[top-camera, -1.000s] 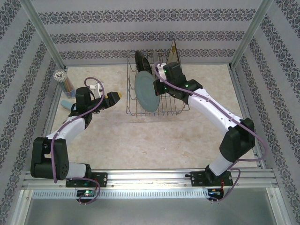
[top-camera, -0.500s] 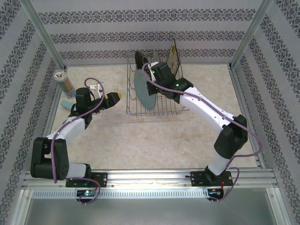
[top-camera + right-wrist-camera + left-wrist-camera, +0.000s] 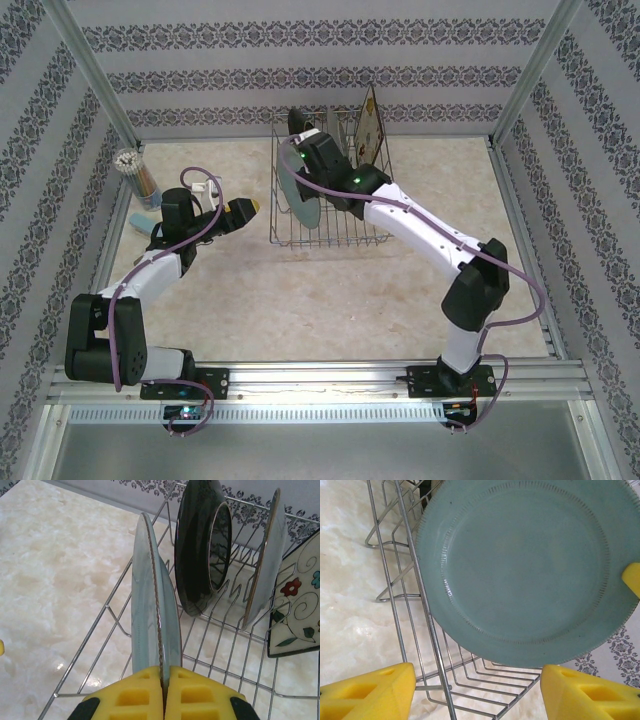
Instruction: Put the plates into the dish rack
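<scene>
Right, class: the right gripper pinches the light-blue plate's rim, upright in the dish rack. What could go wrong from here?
1. The right gripper holds the light-blue plate only by a pinch on its rim. Whether its lower edge sits between tines is hidden, so on release it might tip.
2. The dark-brown plate stands close beside it, and a sideways nudge could knock them together.
3. The open left gripper hovers by the dish rack and might catch a wire.
</scene>
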